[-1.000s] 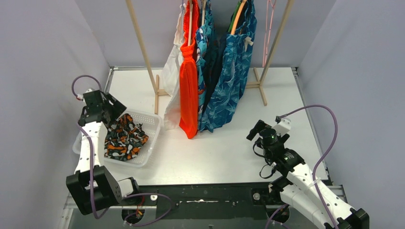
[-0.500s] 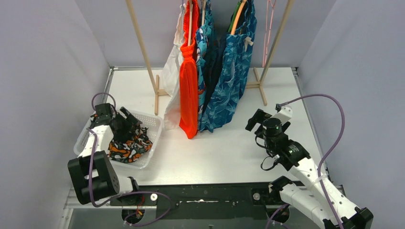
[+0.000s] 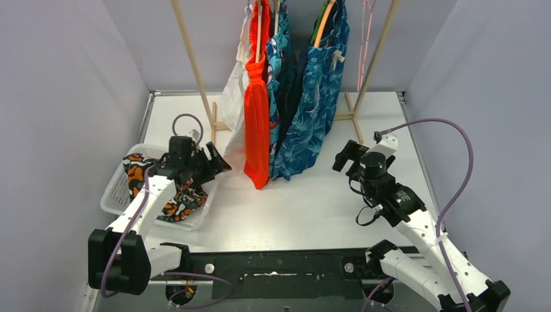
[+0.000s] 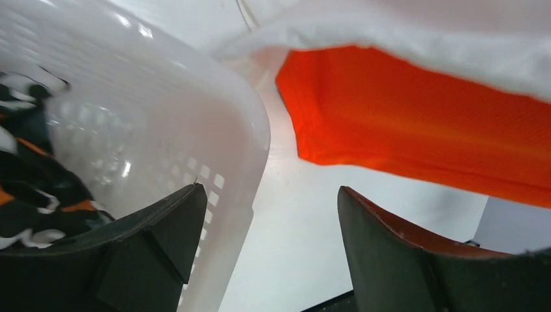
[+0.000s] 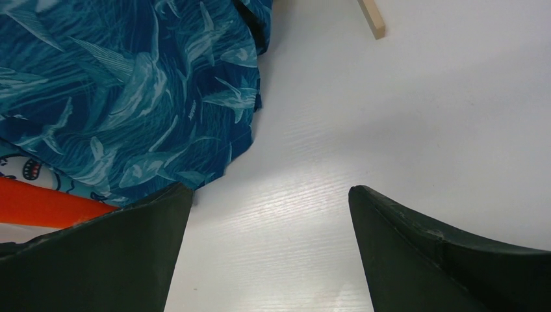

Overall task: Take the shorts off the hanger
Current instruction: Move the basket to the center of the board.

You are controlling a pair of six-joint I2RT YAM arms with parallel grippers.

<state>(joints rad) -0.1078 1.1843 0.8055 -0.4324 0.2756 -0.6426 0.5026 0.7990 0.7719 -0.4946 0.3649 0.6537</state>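
**A:** The left gripper [image 3: 216, 158] hangs by the corner of the white basket [image 3: 114, 195], jaws wide, nothing in them. 1 pair is down: the camouflage shorts [image 3: 179, 198] lie in that basket.

**B:** And the right gripper [image 3: 346, 156]?

**A:** Spread wide too, and empty, well above the table [image 3: 305, 208], facing the hem of the shark-print shorts [image 3: 318, 110].

**B:** The rest are up there?

**A:** Yes, hanging from the wooden rack [image 3: 195, 71]: the orange shorts [image 3: 256, 130], a blue patterned pair [image 3: 276, 78], a navy pair [image 3: 294, 97] squeezed in the middle, then the sharks.

**B:** What's the danger?

**A:** Crowding. They hang touching, so a bite at 1 hem could pinch 2 fabrics. A pull on the hem alone may drag hanger and all off the rail, or rock that light rack.

**B:** Anything in the way?

**A:** A white garment [image 3: 232, 110] hangs just beside the orange pair on the left arm's side, easy to snag. The basket wall sits right against the left finger, so a swing could shove it. The rack's foot [image 3: 356, 127] lies near the right arm's path.
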